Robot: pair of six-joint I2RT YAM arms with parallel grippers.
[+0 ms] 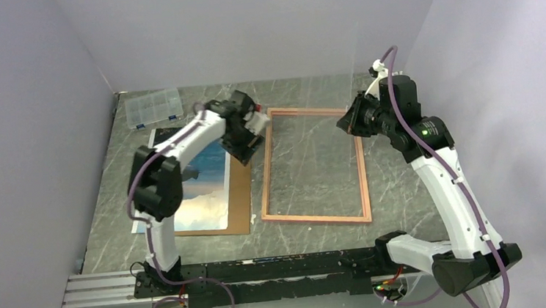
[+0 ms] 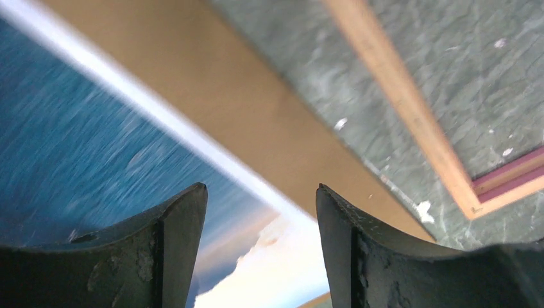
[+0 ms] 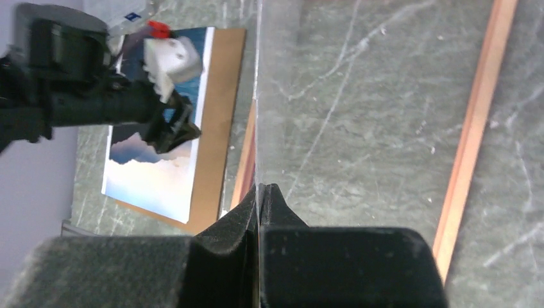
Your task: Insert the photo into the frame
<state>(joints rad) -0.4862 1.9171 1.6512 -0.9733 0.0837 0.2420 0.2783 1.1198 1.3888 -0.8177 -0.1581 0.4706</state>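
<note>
One photo [image 1: 210,192], one frame [image 1: 317,219], one backing board [image 1: 240,193], one clear pane [image 3: 257,115].

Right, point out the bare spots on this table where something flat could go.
Free: the table right of the frame up to the wall, and the strip between the frame's near rail and the arm bases. Inside the frame is bare, but the right gripper pinches a clear sheet there. Crowded: left side, photo on board, open left gripper above, box behind.
</note>
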